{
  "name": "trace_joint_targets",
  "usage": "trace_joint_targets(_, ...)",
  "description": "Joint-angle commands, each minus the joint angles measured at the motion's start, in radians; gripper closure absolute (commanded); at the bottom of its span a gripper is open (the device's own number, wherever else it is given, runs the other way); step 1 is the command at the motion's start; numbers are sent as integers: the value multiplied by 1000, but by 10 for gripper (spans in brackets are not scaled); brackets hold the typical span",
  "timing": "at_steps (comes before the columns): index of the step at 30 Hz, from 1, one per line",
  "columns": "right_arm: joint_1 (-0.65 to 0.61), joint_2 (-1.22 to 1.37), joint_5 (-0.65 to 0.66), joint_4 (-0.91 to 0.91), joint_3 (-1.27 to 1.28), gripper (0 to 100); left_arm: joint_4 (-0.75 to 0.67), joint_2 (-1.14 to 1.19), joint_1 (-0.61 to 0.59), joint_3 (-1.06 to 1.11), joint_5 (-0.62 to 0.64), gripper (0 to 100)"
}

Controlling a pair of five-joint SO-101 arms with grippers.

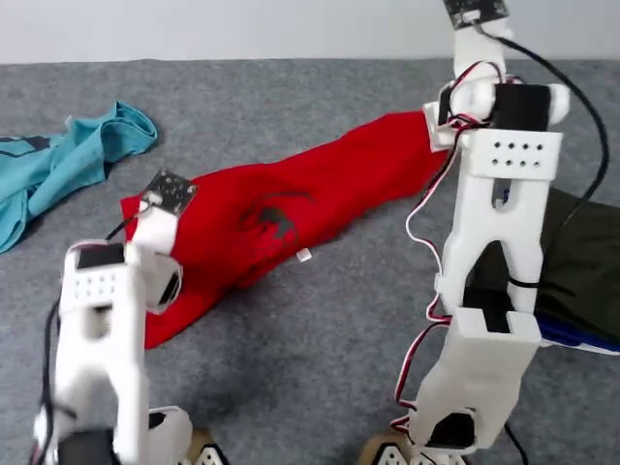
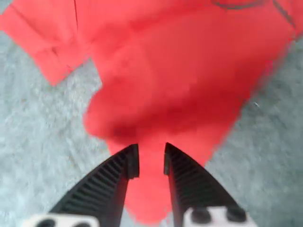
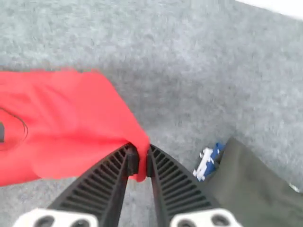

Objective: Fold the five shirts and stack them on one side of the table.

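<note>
Red shirt (image 1: 281,218) lies stretched across the grey table (image 1: 320,378) in the high view, running from 8 o'clock up to 1 o'clock of centre. Left gripper (image 2: 147,160) is narrow and empty, above the red fabric at the shirt's 8 o'clock end. Right gripper (image 3: 138,160) is nearly closed on a corner of the same shirt at the 1 o'clock end. Teal shirt (image 1: 58,165) sits crumpled at 10 o'clock, well apart from the red one. Dark olive shirt (image 1: 581,262) is at 3 o'clock, behind the right arm, with blue cloth (image 1: 576,336) showing under its near edge.
</note>
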Motion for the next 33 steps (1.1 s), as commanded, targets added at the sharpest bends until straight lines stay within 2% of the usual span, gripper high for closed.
trace_joint_targets(1,19,-68,11,36,-49,988,-6,239,3,-260,8,903)
trace_joint_targets(5,19,-76,11,53,-51,988,75,445,3,-641,87,904)
trace_joint_targets(10,19,-116,11,53,-51,988,227,545,12,-1092,137,905)
trace_joint_targets(13,35,-124,11,53,-49,988,370,565,40,-1273,137,905)
trace_joint_targets(16,47,-122,11,54,-46,988,534,562,84,-1356,130,905)
trace_joint_targets(18,54,-120,11,54,-44,988,614,562,120,-1369,129,905)
trace_joint_targets(22,59,-117,11,54,-43,988,608,511,173,-1250,123,906)
trace_joint_targets(30,56,-116,11,53,3,988,585,387,479,-855,87,906)
trace_joint_targets(33,56,-117,11,53,23,988,528,416,540,-757,87,906)
